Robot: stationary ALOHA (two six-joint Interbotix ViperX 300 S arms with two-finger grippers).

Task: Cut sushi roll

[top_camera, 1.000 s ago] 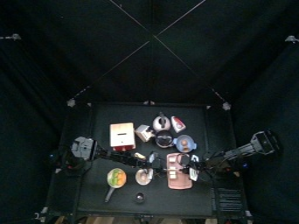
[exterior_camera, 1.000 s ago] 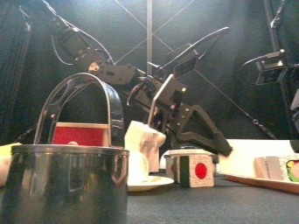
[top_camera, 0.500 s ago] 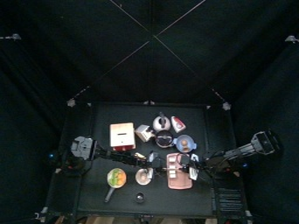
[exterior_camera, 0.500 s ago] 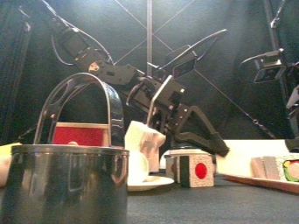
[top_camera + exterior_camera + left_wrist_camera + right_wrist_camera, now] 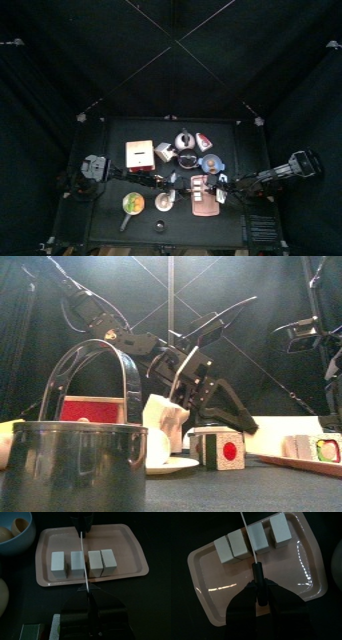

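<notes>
From above, the pink tray sat at the worktop's front between both arms. In the left wrist view, four sushi pieces lay in a row on the tray under a thin knife blade; its jaws' state could not be told. The right wrist view showed its jaws pinching the knife handle.

Front view: the right arm at the right edge has shifted slightly further left and lower than a second ago; its wrist block sits a bit lower against the curtain; the sushi pieces on the pink tray at the right edge now read a little further left than before; the left arm's links have tilted slightly, the upper rod arcing lower; top view: the right arm has drawn marginally outward from the tray; no other clear change.
</notes>
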